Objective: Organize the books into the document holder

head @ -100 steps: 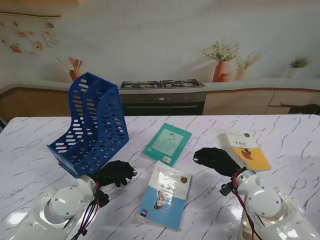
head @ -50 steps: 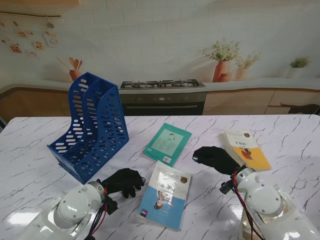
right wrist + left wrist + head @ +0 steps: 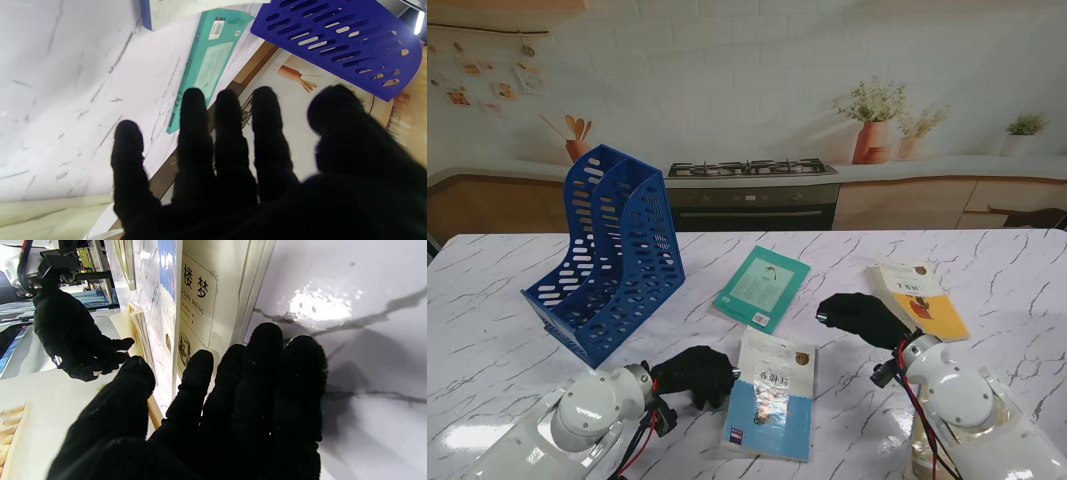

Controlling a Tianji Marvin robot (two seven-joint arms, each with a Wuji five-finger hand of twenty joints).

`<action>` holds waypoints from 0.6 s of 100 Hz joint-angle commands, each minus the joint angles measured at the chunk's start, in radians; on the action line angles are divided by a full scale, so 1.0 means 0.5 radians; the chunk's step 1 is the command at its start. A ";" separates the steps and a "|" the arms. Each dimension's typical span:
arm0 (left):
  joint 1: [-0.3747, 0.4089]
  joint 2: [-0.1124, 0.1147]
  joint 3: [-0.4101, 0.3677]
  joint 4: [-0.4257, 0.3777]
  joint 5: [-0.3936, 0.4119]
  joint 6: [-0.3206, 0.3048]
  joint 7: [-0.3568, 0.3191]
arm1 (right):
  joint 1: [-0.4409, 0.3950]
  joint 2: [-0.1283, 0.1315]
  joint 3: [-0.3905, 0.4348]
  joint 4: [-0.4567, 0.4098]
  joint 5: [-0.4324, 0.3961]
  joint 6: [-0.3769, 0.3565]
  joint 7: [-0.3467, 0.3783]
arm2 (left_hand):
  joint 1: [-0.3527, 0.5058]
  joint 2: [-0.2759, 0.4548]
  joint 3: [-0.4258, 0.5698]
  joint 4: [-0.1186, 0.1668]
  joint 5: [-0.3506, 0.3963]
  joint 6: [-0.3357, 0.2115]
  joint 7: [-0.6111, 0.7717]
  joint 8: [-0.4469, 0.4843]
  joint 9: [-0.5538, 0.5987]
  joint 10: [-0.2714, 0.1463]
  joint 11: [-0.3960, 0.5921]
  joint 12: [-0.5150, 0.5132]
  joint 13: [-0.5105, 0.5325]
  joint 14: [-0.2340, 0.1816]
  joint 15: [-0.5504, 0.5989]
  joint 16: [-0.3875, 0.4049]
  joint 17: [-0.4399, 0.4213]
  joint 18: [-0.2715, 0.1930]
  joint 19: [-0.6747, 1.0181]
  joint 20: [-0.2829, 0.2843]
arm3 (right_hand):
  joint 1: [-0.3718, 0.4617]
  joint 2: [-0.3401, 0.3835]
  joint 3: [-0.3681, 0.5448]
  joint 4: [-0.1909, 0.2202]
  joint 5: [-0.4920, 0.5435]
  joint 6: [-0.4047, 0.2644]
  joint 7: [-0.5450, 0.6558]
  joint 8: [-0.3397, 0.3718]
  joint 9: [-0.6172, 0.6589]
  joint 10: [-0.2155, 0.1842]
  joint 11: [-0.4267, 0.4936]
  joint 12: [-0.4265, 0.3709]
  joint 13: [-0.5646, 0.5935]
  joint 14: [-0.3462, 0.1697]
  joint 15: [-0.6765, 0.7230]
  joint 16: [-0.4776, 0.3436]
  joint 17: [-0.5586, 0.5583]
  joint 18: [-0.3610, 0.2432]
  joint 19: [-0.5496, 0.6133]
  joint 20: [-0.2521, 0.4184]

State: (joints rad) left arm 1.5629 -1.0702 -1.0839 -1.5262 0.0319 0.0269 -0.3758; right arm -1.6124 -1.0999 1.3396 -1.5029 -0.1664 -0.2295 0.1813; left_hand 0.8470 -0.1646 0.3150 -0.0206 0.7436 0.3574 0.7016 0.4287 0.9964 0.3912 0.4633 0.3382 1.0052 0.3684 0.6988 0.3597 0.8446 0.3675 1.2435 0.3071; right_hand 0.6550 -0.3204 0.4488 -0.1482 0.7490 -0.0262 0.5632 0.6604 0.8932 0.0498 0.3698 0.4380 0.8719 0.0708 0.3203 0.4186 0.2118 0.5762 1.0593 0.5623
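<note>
One blue-and-white book (image 3: 773, 406) — touching left hand (image 3: 695, 374) fingers (image 3: 196, 380), pressed together, against its edge.

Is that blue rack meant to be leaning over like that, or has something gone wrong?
The blue document holder is meant to look like that: it stands upright on the marble table, its sides cut at a slant. It holds no books; four lie flat outside it, each at its own angle. Nothing looks spilled or damaged.
</note>
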 commanded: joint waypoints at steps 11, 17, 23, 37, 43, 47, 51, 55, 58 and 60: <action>0.030 -0.006 0.074 0.090 -0.042 -0.037 -0.073 | -0.019 0.000 0.002 -0.005 -0.007 -0.010 0.018 | 0.001 0.095 -0.074 0.007 0.029 0.057 0.007 -0.029 0.008 0.039 0.018 -0.013 0.046 0.166 0.003 -0.015 0.013 0.152 -0.001 -0.053 | -0.003 -0.016 -0.006 0.006 0.000 -0.054 0.047 -0.046 0.057 -0.031 0.015 -0.033 0.031 -0.016 0.021 -0.027 -0.006 -0.254 0.051 -0.013; 0.034 -0.002 0.074 0.080 -0.038 -0.035 -0.081 | -0.016 0.001 0.002 -0.003 -0.008 -0.011 0.021 | 0.017 0.085 -0.078 0.009 0.029 0.038 0.005 -0.030 0.004 0.057 0.016 -0.014 0.047 0.168 0.006 -0.015 0.012 0.153 0.004 -0.057 | -0.007 -0.019 0.000 0.005 0.004 -0.052 0.047 -0.046 0.064 -0.029 0.012 -0.033 0.034 -0.010 0.021 -0.027 -0.006 -0.251 0.054 -0.013; 0.043 0.000 0.066 0.063 -0.029 -0.030 -0.084 | -0.010 0.003 0.001 -0.002 -0.010 -0.010 0.029 | 0.013 0.095 -0.096 0.009 0.023 0.044 0.000 -0.032 0.005 0.045 0.019 -0.012 0.052 0.165 0.011 -0.014 0.015 0.148 0.017 -0.059 | -0.013 -0.018 0.006 0.004 0.005 -0.052 0.045 -0.047 0.068 -0.026 0.008 -0.033 0.036 -0.012 0.020 -0.026 -0.006 -0.245 0.056 -0.012; 0.092 0.015 -0.004 -0.013 0.007 0.011 -0.111 | -0.004 0.007 0.000 -0.024 -0.032 0.010 0.042 | 0.070 0.159 -0.286 0.025 -0.112 -0.049 -0.110 -0.063 -0.134 -0.086 -0.007 -0.010 -0.115 0.121 -0.069 0.014 -0.222 0.163 -0.006 0.052 | -0.027 -0.019 0.018 0.003 0.005 -0.054 0.038 -0.049 0.067 -0.023 -0.002 -0.033 0.034 -0.005 0.015 -0.027 0.002 -0.239 0.067 -0.009; 0.116 0.018 -0.044 -0.044 0.048 0.017 -0.103 | -0.008 0.012 0.006 -0.049 -0.058 0.030 0.050 | 0.085 0.154 -0.317 0.030 -0.148 -0.106 -0.114 -0.052 -0.157 -0.113 0.012 0.003 -0.153 0.130 -0.058 0.042 -0.321 0.163 0.075 0.166 | -0.031 -0.023 0.020 0.003 0.002 -0.052 0.034 -0.048 0.064 -0.022 -0.005 -0.032 0.041 0.006 0.019 -0.024 0.016 -0.226 0.078 -0.004; 0.130 0.020 -0.071 -0.064 0.077 0.025 -0.093 | -0.017 0.017 0.015 -0.078 -0.081 0.059 0.064 | 0.072 0.151 -0.331 0.027 -0.170 -0.120 -0.125 -0.053 -0.158 -0.141 0.017 0.006 -0.176 0.119 -0.062 0.044 -0.365 0.165 0.076 0.184 | -0.035 -0.022 0.022 0.004 -0.001 -0.047 0.028 -0.048 0.062 -0.024 -0.003 -0.029 0.042 0.009 0.023 -0.021 0.027 -0.211 0.092 0.002; 0.142 0.018 -0.095 -0.081 0.103 0.030 -0.075 | -0.030 0.024 0.028 -0.115 -0.111 0.098 0.088 | 0.069 0.144 -0.345 0.026 -0.174 -0.126 -0.132 -0.053 -0.159 -0.151 0.030 0.020 -0.182 0.112 -0.060 0.053 -0.401 0.177 0.094 0.223 | -0.044 -0.016 0.023 0.006 -0.001 -0.039 0.020 -0.048 0.058 -0.023 0.000 -0.025 0.047 0.015 0.029 -0.018 0.053 -0.194 0.113 0.010; 0.153 0.014 -0.115 -0.096 0.125 0.044 -0.047 | -0.046 0.032 0.041 -0.160 -0.145 0.157 0.114 | 0.040 0.120 -0.376 0.022 -0.179 -0.136 -0.139 -0.051 -0.161 -0.160 0.033 0.037 -0.186 0.098 -0.058 0.064 -0.436 0.185 0.098 0.272 | -0.059 -0.013 0.025 0.022 0.001 -0.029 -0.008 -0.043 0.047 -0.016 0.003 -0.021 0.057 0.029 0.042 -0.013 0.084 -0.180 0.154 0.027; 0.158 0.011 -0.129 -0.104 0.139 0.052 -0.030 | -0.059 0.038 0.051 -0.198 -0.170 0.210 0.138 | 0.013 0.094 -0.419 0.012 -0.190 -0.147 -0.158 -0.052 -0.170 -0.173 0.031 0.051 -0.201 0.070 -0.055 0.083 -0.483 0.184 0.090 0.313 | -0.108 -0.003 0.041 0.062 0.012 -0.012 -0.062 -0.014 0.036 -0.014 0.003 -0.020 0.060 0.032 0.051 -0.010 0.102 -0.174 0.180 0.035; 0.159 0.009 -0.136 -0.107 0.148 0.056 -0.017 | -0.067 0.043 0.057 -0.221 -0.186 0.244 0.156 | -0.003 0.079 -0.441 0.006 -0.200 -0.158 -0.166 -0.052 -0.178 -0.181 0.030 0.057 -0.214 0.055 -0.060 0.089 -0.512 0.182 0.081 0.325 | -0.140 -0.004 0.070 0.077 0.024 -0.008 -0.114 0.053 0.033 -0.015 0.003 -0.021 0.061 0.033 0.054 -0.012 0.109 -0.175 0.189 0.035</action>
State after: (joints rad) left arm 1.6271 -1.0691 -1.1420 -1.5933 0.1021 0.0557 -0.3989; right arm -1.6255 -1.0869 1.3616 -1.5655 -0.2451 -0.1460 0.2384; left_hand 0.8661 -0.1244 0.1489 -0.0206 0.6714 0.3209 0.6308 0.4138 0.9183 0.3331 0.4625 0.3436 0.9222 0.3563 0.6915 0.4009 0.6664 0.3517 1.3055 0.4235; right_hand 0.6334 -0.3205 0.4588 -0.1482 0.7475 -0.0262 0.5572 0.6509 0.8930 0.0498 0.3692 0.4273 0.8749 0.0763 0.3257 0.4186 0.2512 0.5762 1.1124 0.5656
